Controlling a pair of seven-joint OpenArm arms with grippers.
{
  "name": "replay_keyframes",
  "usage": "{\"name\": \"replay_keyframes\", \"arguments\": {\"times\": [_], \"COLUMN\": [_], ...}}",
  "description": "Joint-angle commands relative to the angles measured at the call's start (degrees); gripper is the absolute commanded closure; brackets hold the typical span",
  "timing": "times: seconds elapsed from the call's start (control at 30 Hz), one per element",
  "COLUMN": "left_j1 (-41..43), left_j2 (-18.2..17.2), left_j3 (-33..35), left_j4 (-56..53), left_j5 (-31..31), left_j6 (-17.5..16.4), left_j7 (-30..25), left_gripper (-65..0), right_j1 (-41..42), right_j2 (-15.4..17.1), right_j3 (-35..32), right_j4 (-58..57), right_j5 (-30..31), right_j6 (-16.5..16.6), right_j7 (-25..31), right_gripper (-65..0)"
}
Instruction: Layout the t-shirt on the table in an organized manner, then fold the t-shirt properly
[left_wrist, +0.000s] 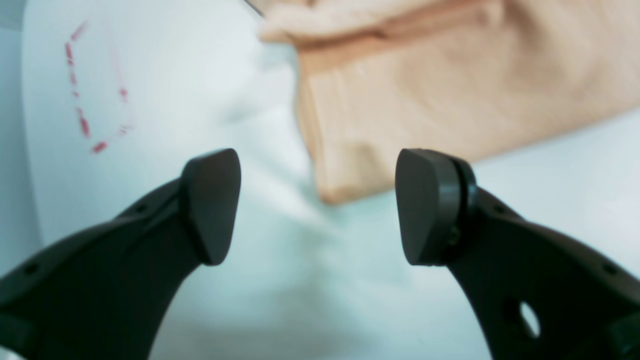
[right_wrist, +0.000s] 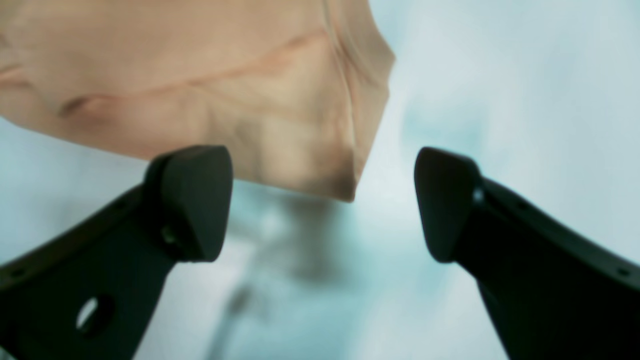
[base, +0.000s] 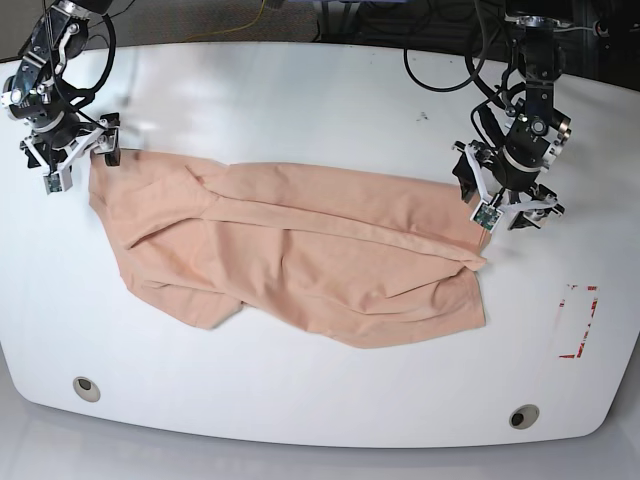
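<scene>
White table (base: 320, 100) fills the base view, curved at its near edge, with two grommet holes (base: 86, 387) low down and a red rectangle outline (base: 578, 322) at far right.

Left of view: right gripper (base: 72, 152) hangs over the shirt's upper-left corner, jaws spread, nothing between them. Its wrist view shows a cloth corner just beyond the fingertips (right_wrist: 192, 200), not pinched.

Centre: t-shirt (base: 300, 260) lies spread but rumpled, peach-pink, long axis running left to right across the table, with a diagonal ridge of folded cloth along its upper part. No print visible from here.

Right of view: left gripper (base: 505, 205) sits just beside the shirt's upper-right corner, jaws also spread and empty. The wrist view puts the cloth edge ahead of the pads (left_wrist: 212, 205), slightly right of centre.

Judgement: layout stage, folding not begun. Each arm is nearest its own end of the shirt; both corners lie forward of the fingertips, so a short reach down and in should meet cloth.
</scene>
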Motion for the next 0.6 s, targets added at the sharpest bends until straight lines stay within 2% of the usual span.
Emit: {"name": "replay_keyframes", "arguments": {"times": [0.0, 0.23, 0.57], "left_j1": [-0.01, 0.78, 0.78], "left_j2": [-0.06, 0.73, 0.47], "left_j3": [-0.84, -4.97, -7.43], "left_j4": [1.5, 1.5, 1.5], "left_j5": [0.05, -2.06, -3.47], "left_j6": [0.43, 0.34, 0.34], "left_j7": [-1.15, -1.15, -1.15], "left_gripper": [-44.5, -44.5, -44.5], "right_j1": [0.66, 3.03, 6.72], "right_j2": [1.24, 1.6, 1.42], "right_j3": [0.42, 0.42, 0.42], "right_j4": [-1.33, -7.92, -15.39], "right_j5": [1.24, 1.24, 1.24], "right_j6": [1.02, 1.06, 1.06], "right_j7": [3.32, 4.99, 5.25], "right_gripper": [-54.7, -54.7, -54.5]}}
